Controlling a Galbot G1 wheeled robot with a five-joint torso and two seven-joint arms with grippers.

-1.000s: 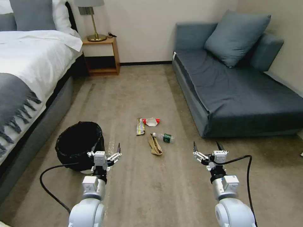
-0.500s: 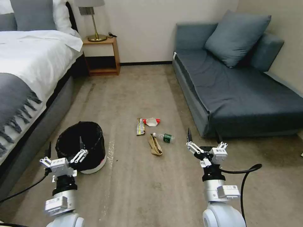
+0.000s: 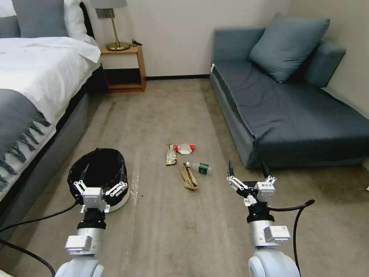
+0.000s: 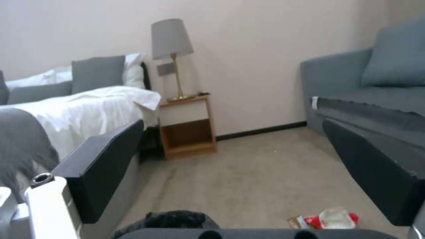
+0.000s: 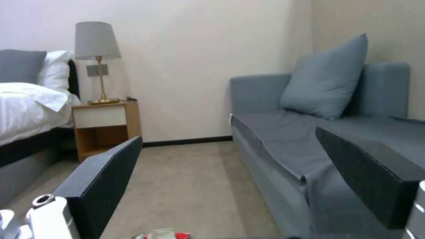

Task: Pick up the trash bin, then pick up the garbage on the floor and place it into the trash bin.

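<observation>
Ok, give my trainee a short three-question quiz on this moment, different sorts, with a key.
1. True or false: the left gripper has lifted the bin.
2. Which litter lies nearest the sofa? A) bottle B) paper bag C) gold wrapper
3. Fill in: both grippers' jaws are ____.

Key: 1 false, the bin stands on the carpet; 2 A; 3 open, the right gripper too.

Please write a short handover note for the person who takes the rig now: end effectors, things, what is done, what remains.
Left end effector: open, over the near rim of the trash bin, holding nothing.
Right end effector: open, empty, hanging above the carpet near the sofa.
Garbage on the floor: bottle, paper bag, dark-gold wrapper, red-white wrapper.
Done: nothing gripped yet.
Left: grasp the bin, collect all four pieces.
</observation>
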